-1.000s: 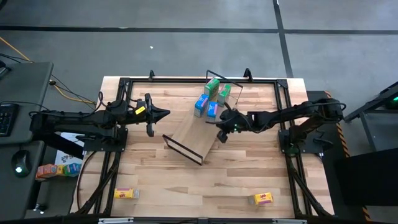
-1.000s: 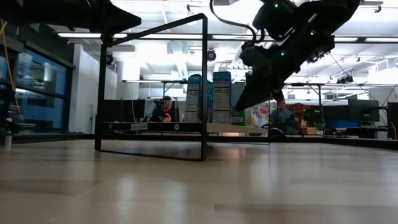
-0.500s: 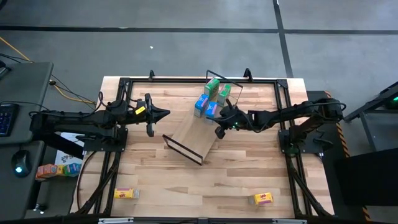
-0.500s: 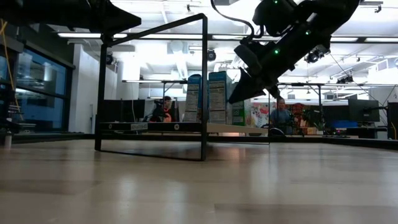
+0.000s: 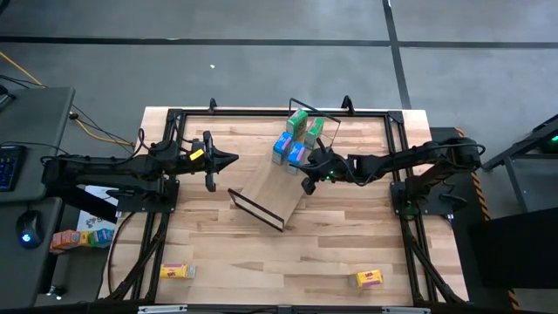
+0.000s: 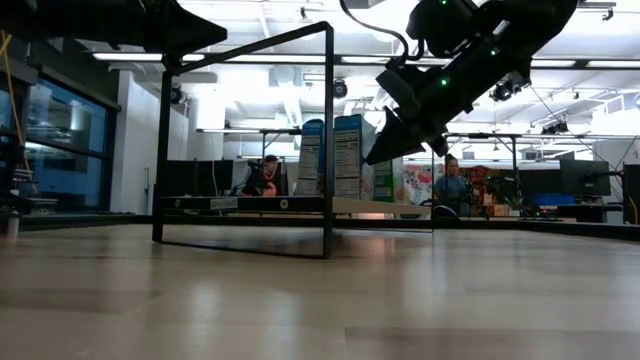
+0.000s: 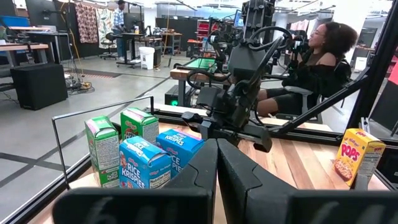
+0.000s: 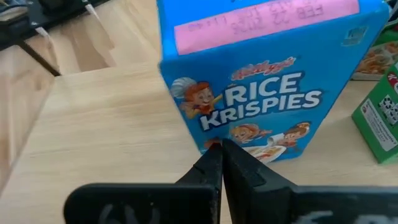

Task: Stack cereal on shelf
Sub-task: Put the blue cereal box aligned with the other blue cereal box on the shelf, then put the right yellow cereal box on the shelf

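Note:
The shelf [image 5: 266, 187] lies slantwise mid-table, a light board with black wire frames at its ends. On its far end stand two blue cereal boxes [image 5: 282, 146] [image 5: 298, 153] and two green ones [image 5: 297, 122] [image 5: 315, 131]. Two yellow boxes [image 5: 176, 271] [image 5: 370, 278] lie on the table near its front edge. My right gripper [image 5: 306, 183] is shut, with its tip at the nearer blue box [image 8: 267, 81]. My left gripper [image 5: 231, 159] hovers shut to the left of the shelf and touches nothing. My right gripper sets its shut fingertips [image 8: 217, 152] against the lower part of the blue box's printed front face [image 8: 208, 134]. It comes slanting down from the table's right side. The box stands upright on the board.
A black metal frame [image 5: 174, 113] runs round the tabletop. Bare board [image 8: 106, 137] lies on the near side of the boxes. A green box [image 8: 379, 118] stands close beside the blue one. People sit in the room beyond the table.
My right gripper's tip has swung up and toward the far left, onto the blue box, tipping nearer to level. The box has slid a little along the board toward the table's left and stays upright. Over the last half second both have kept still.

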Tool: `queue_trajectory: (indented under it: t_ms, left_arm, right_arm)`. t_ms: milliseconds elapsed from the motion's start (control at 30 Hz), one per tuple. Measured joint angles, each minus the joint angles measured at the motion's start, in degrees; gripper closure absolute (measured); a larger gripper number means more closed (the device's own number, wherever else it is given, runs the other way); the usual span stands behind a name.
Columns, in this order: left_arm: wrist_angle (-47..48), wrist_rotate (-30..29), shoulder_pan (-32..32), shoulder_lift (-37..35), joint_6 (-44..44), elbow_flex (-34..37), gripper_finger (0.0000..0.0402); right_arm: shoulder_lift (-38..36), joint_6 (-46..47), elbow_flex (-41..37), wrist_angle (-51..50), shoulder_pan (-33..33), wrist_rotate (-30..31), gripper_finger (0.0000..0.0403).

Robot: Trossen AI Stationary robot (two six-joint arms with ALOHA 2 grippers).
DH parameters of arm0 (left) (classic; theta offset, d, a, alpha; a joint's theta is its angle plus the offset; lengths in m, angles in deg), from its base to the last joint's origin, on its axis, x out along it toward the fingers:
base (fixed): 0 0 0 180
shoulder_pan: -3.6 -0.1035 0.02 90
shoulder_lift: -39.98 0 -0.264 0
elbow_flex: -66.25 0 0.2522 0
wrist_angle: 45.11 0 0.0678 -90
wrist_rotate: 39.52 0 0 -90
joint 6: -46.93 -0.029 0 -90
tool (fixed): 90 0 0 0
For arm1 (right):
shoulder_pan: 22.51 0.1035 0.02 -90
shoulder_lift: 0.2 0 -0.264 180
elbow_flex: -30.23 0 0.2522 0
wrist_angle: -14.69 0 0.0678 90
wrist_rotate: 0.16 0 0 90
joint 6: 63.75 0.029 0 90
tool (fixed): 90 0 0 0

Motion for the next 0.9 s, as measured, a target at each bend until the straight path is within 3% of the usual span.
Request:
queue_trajectory:
  t_ms: [633,767,900]
  left_arm:
    - [0.04,0.0,0.0,0.02,0.0,0.0,0.0398]
    - [0.04,-0.01,0.0,0.02,0.0,0.0,0.0398]
    - [0.58,0.0,-0.01,0.02,0.0,-0.02,0.0398]
  right_arm:
    - [-2.65,0.53,0.02,0.18,0.94,-2.96,0.0403]
    - [-7.07,3.07,0.02,0.07,1.55,-10.23,0.0403]
    - [-13.85,2.71,0.02,-0.11,5.24,-10.7,0.0403]
